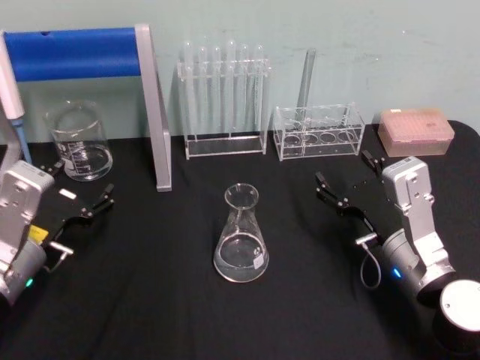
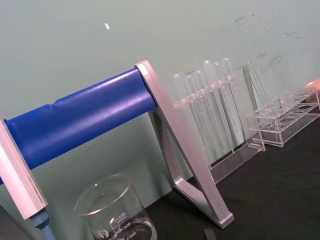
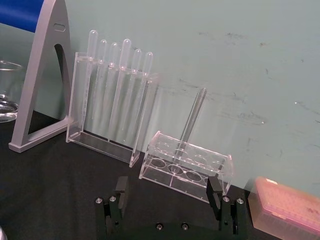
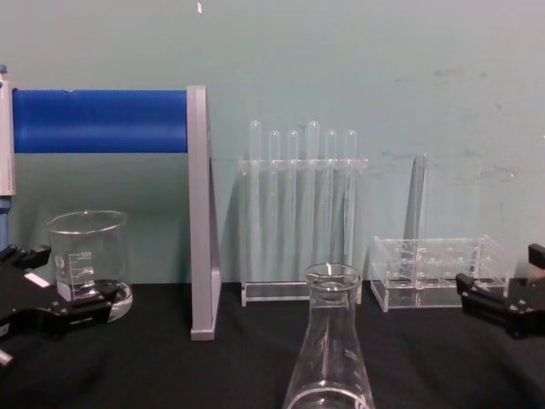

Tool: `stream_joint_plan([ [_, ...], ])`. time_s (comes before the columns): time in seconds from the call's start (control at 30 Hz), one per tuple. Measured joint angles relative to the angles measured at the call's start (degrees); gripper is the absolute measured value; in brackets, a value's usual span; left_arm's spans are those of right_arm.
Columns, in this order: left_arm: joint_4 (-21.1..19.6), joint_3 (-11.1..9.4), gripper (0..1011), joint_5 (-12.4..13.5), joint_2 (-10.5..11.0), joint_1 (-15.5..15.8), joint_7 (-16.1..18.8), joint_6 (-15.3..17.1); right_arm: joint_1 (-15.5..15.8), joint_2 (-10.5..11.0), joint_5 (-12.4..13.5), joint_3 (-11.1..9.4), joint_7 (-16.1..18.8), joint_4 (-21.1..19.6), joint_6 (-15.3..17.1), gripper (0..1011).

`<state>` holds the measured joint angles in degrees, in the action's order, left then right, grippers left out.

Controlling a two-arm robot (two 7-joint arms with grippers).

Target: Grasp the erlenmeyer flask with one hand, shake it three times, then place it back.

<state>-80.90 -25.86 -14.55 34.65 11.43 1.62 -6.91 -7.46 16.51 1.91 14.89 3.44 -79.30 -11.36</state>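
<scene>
The erlenmeyer flask (image 1: 241, 238) stands upright at the middle of the black table, a little clear liquid in its wide base; in the chest view the erlenmeyer flask (image 4: 330, 358) rises at the bottom centre. My left gripper (image 1: 79, 187) hangs open on the left, well apart from the flask, and comes in as the left gripper (image 4: 55, 285) in front of the beaker. My right gripper (image 1: 349, 178) hangs open to the right of the flask, with nothing between its fingers; the right gripper (image 3: 167, 192) points at the racks, and the right gripper (image 4: 511, 281) enters from the right edge.
A graduated glass beaker (image 1: 80, 142) stands at the back left beside a stand with a blue bar (image 1: 75, 52) and grey leg (image 1: 156, 112). A rack of test tubes (image 1: 223, 105), a low clear rack (image 1: 319, 133) holding one tube, and a pink tip box (image 1: 415, 129) line the back.
</scene>
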Motion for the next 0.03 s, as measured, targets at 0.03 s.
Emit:
stream_joint_plan([
  [0.03, 0.0, 0.0, 1001, 0.0, 0.0, 0.0, 0.0, 0.0, 0.0, 0.0, 0.0, 0.0, 0.0, 0.0, 0.0, 1000],
])
